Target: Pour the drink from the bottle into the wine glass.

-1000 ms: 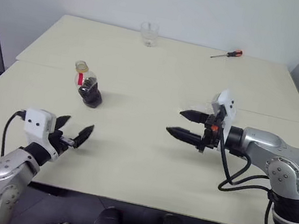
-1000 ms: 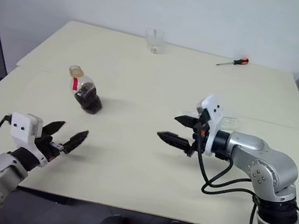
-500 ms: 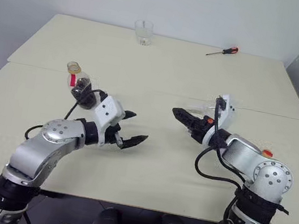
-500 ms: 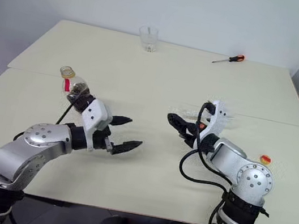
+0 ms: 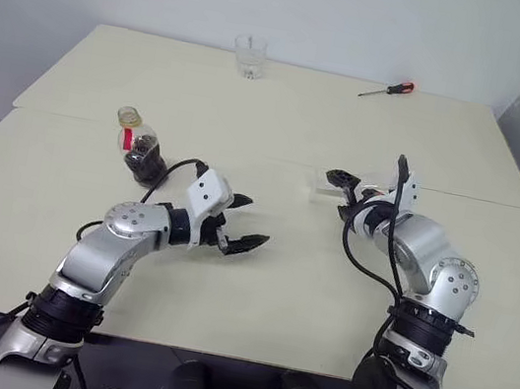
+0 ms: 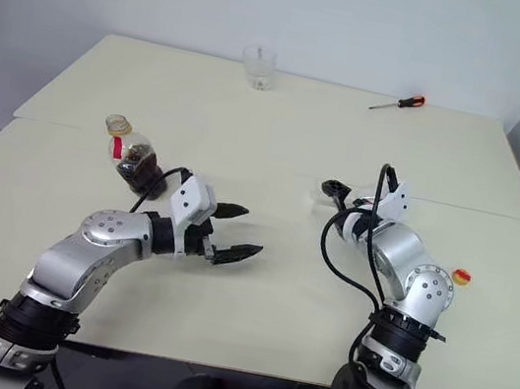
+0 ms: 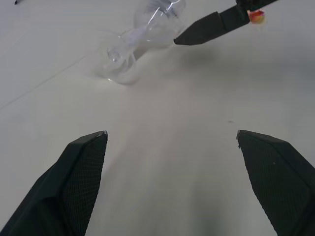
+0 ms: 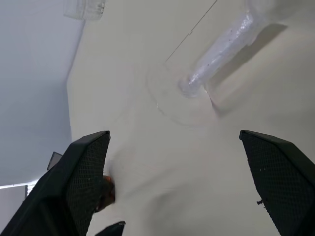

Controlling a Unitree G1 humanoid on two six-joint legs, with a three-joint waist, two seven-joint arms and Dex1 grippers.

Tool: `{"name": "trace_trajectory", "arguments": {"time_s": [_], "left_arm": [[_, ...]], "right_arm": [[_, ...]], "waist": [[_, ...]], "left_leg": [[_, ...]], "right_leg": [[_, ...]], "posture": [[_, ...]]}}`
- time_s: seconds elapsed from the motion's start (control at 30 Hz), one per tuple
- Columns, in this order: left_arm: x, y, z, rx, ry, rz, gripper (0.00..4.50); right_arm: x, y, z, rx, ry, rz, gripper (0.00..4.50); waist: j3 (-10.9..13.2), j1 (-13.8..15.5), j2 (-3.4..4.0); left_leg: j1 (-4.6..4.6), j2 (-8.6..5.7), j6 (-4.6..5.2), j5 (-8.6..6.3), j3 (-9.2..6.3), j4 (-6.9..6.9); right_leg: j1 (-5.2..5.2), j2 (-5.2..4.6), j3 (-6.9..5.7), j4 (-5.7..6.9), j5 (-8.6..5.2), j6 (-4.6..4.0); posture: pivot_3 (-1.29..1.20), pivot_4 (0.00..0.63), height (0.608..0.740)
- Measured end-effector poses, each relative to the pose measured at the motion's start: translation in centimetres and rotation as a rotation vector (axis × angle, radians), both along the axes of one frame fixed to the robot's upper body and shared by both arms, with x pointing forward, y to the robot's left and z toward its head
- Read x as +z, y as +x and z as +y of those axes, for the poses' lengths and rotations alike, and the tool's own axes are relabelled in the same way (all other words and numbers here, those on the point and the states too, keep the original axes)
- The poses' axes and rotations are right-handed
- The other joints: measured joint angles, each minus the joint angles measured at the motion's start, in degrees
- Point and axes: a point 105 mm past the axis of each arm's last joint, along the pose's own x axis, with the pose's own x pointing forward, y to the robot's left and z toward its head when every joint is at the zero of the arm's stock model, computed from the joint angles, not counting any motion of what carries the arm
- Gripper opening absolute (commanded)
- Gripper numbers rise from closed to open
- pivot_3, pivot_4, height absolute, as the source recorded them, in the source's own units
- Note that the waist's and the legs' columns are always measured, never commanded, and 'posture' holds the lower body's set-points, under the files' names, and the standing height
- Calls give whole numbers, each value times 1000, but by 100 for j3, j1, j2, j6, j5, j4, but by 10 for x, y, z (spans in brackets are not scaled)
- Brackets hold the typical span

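Bottle (image 5: 145,149) stands upright at the left of centre of the head view, dark drink (image 5: 148,164) filling its lower half, with its base on the counter (image 5: 283,118). It stands just behind the left forearm, so that arm has the shorter way to it. The wine glass (image 7: 140,33) is not upright. It lies on its side right of centre, its round foot turned toward the middle of the counter and its bowl toward the right arm. As it lies it cannot take a pour, so I judge that standing it up is the step in hand.

The right end effector (image 5: 344,195) sits close beside the stem and foot with its black fingers spread wide and holding nothing, a placing that suits closing around the stem. The left end effector (image 5: 247,222) hovers low over bare counter between bottle and glass, also spread wide and empty, and points toward the glass.

A short tumbler (image 5: 249,56) and a screwdriver (image 5: 387,89) lie far back in the upper part of the frame, well clear of both arms. A small yellow-and-red item (image 6: 463,277) rests at the right; I cannot tell what it is.
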Motion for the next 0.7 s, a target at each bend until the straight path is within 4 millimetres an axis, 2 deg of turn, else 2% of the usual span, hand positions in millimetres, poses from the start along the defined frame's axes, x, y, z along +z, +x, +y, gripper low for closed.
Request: {"name": "trace_trajectory", "arguments": {"time_s": [0.2, 0.5, 0.7], "left_arm": [[0, 0, 0, 0, 8, -14, 4470], [0, 1, 3, 20, 1, -21, 4470], [8, 1, 1, 49, -17, -46, 4470]], "right_arm": [[-13, 10, -9, -70, -4, 67, 4500], [-11, 32, -3, -120, 35, 107, 4500], [-17, 44, 1, -149, 57, 125, 4500]], "waist": [[0, 0, 0], [1, -4, 1], [1, -2, 1]], "left_leg": [[1, 0, 0, 0, 0, 0], [1, 1, 1, 1, 0, 1], [1, 1, 1, 1, 2, 0]], "right_leg": [[0, -1, 1, 4, 0, 1], [-1, 0, 0, 3, 1, 0], [-1, -1, 2, 2, 1, -1]], "posture": [[0, 150, 740], [0, 150, 740], [0, 150, 740]]}}
